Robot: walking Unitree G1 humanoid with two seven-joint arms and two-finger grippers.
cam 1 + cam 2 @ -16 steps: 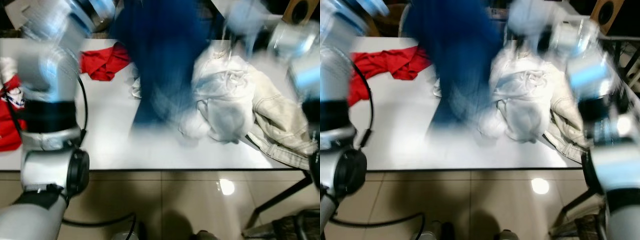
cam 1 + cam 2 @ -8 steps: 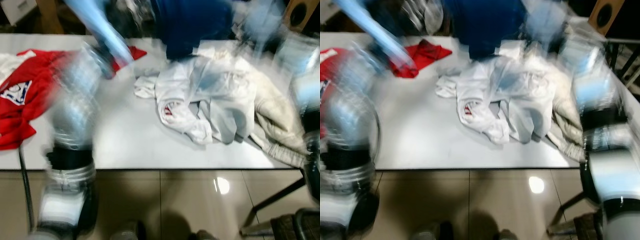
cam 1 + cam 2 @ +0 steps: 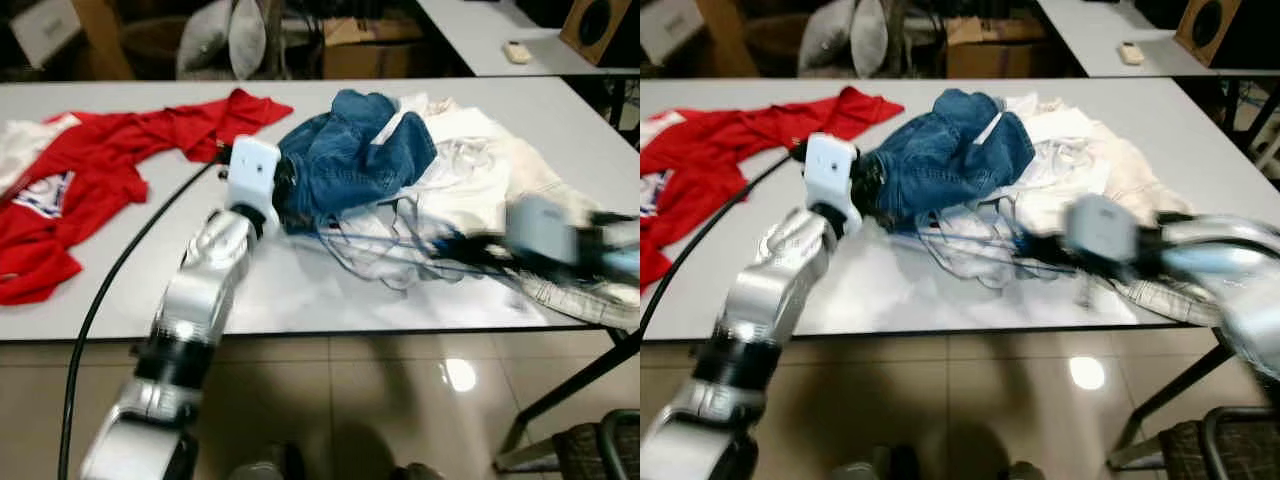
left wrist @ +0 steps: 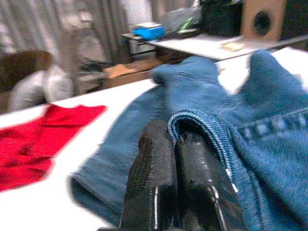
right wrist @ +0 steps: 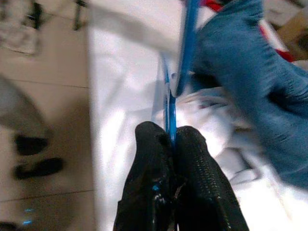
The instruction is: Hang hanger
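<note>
Blue jeans (image 3: 345, 150) lie bunched on the white table (image 3: 280, 290), partly over pale clothes. My left gripper (image 3: 285, 185) is at the heap's left edge. In the left wrist view it (image 4: 174, 139) is shut on a folded denim hem (image 4: 202, 125). A thin blue hanger (image 3: 365, 245) lies low over the table below the jeans, clear of the denim. My right gripper (image 3: 450, 245), blurred, reaches in from the right. In the right wrist view it (image 5: 171, 134) is shut on the hanger's wire (image 5: 169, 106).
A red shirt (image 3: 100, 160) spreads over the table's left side. White garments (image 3: 470, 165) and a beige jacket (image 3: 560, 185) pile up on the right. A black cable (image 3: 110, 290) trails from my left arm. Behind stand another table (image 3: 480, 25), boxes (image 3: 365, 45) and a speaker (image 3: 598, 22).
The jeans hung high in front of me before; now they lie heaped on the table. Both arms have come down low over the table, and the view has sharpened.
</note>
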